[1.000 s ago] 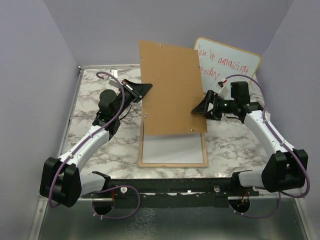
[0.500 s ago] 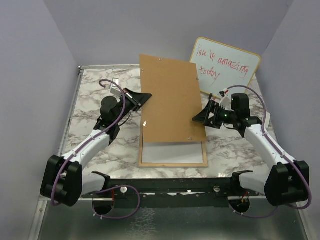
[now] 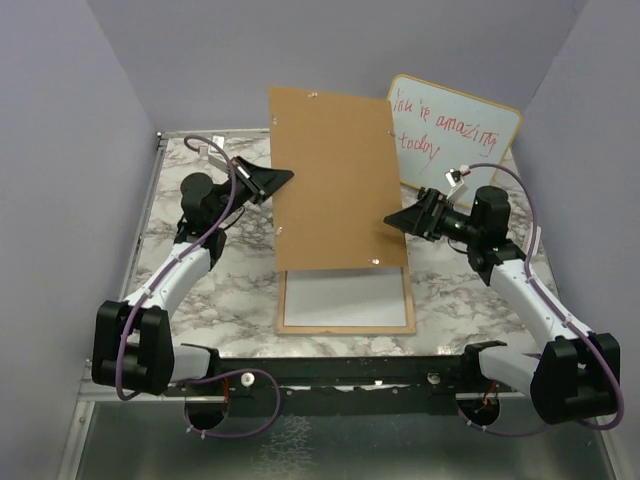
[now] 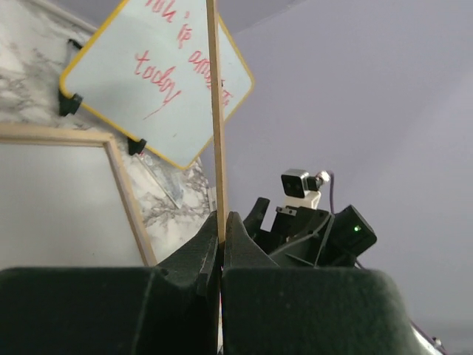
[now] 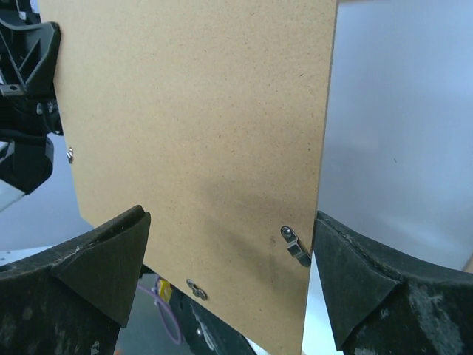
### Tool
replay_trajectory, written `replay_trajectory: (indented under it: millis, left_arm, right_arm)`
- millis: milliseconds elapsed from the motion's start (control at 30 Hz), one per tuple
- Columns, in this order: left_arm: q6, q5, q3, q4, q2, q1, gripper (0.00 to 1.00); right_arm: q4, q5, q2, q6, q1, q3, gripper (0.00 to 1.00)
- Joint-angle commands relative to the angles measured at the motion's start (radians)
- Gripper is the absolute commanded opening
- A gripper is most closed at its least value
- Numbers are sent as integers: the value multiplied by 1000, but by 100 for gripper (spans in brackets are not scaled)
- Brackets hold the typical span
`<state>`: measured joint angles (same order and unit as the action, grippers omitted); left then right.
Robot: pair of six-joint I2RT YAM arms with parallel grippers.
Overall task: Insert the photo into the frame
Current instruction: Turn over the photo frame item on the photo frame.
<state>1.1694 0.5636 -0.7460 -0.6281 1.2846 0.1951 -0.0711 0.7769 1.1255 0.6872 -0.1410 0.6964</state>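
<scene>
A plain brown backing board [image 3: 335, 180] stands nearly upright in the air over the middle of a marble table [image 3: 220, 290]. Its lower edge hangs above the far part of the frame [image 3: 345, 328]. The frame lies flat near the front edge, with light wood rails around a pale grey inside. The photo cannot be picked out in any view. The pale area inside the frame may be the pane or something lying on it, and the pictures do not settle which.

The main risk seems to be the board slipping or swinging. It appears to be carried by a pinch on one thin edge only, so it could pivot in that grip. It could then drop onto the frame or tip back into the whiteboard [image 3: 460, 125] with red writing, which leans at the far right. While it hangs there it also blocks the way down to the frame.

The left gripper [image 3: 275, 180] has its fingers closed tight on the board's left edge. Its wrist view shows the thin board rising straight out from between the fingers. The right gripper [image 3: 400, 218] is at the board's right edge. Its jaws are spread wide, and the board's face with a small metal clip [image 5: 295, 245] fills the space between them. Whether either of its fingers touches the board cannot be told.
</scene>
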Motion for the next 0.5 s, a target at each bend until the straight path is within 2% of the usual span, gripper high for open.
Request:
replay_trajectory:
  millis: [0,167,300,400,467]
  left_arm:
    - [49,273,-131,-50,28,-3,0]
    - [126,360,-231,-59,76,-28,0]
    - [164,394,-275,-70,91,-45,0]
    - [185,390,-282,-73,91,-62,0]
    - [185,373,-272,-74,83,-63,0]
  right_arm:
    - [-317,61,-20,135,-8,10,93]
    - [-475,2,-55,245,-8,23,93]
    - [-530,-25,-75,307,-7,50,92]
    - [-486,-35,-82,325,-8,87,86]
    - [-455,-21,-81,341,-7,104,75]
